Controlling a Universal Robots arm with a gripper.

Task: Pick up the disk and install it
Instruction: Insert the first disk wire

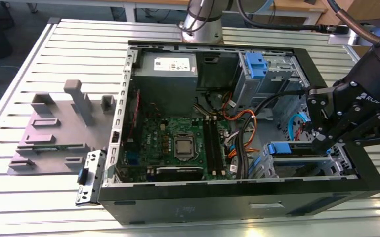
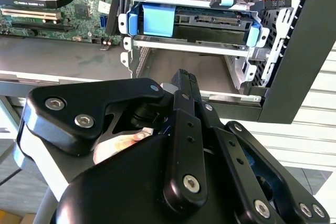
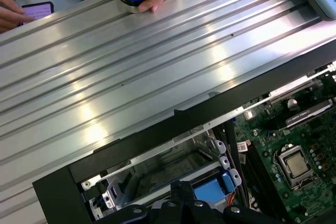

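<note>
Gripper (image 1: 328, 133) hangs over drive cage (image 2: 247, 51) at computer case (image 1: 242, 207) corner; finger state: shut. Disk (image 2: 210, 22) seated in cage, just beyond gripper.

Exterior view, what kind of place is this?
Probably a robotics lab or test bench: an opened computer case lies on a slotted aluminium table, beside a grey fixture block, with the robot arm's base mounted behind.

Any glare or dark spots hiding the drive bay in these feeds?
First wrist view: bright glare streaks on the slatted table, and the bay lies in shadow. Second wrist view: the disk is evenly lit, with the gripper sharp up close. Exterior view: some glare spots on the table, the case interior dim.
</note>
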